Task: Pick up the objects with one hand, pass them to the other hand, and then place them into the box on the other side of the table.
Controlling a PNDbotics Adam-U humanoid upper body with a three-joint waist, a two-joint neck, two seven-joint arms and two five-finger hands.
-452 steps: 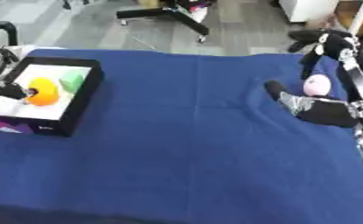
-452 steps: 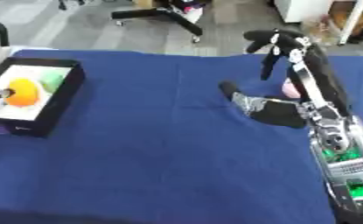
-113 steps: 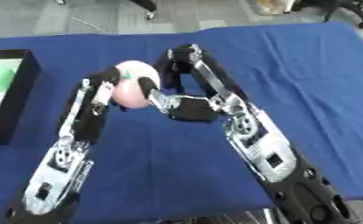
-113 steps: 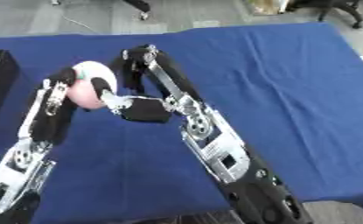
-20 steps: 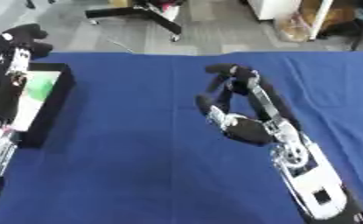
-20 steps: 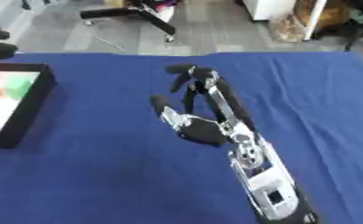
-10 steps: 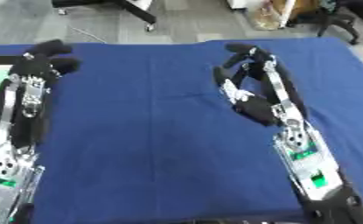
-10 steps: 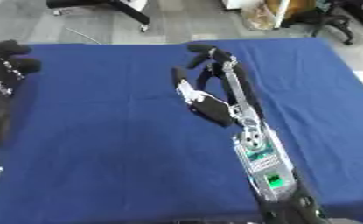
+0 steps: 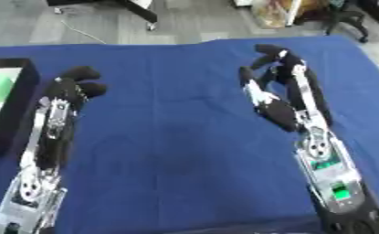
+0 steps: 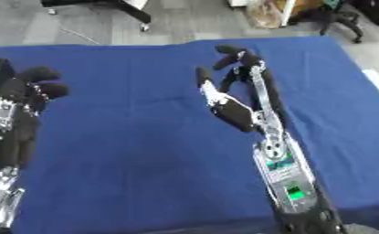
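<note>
Box (image 9: 8, 107), black, far left bench (image 9: 176, 151) edge: both hands empty, right hand curled, left hand relaxed open; seek next object rightward, grasp squarely.

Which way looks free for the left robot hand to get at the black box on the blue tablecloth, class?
Probably yes, straight to its left. The left robot hand sits beside the black box holding nothing, with only bare blue tablecloth between them. The right robot hand is well away.
</note>
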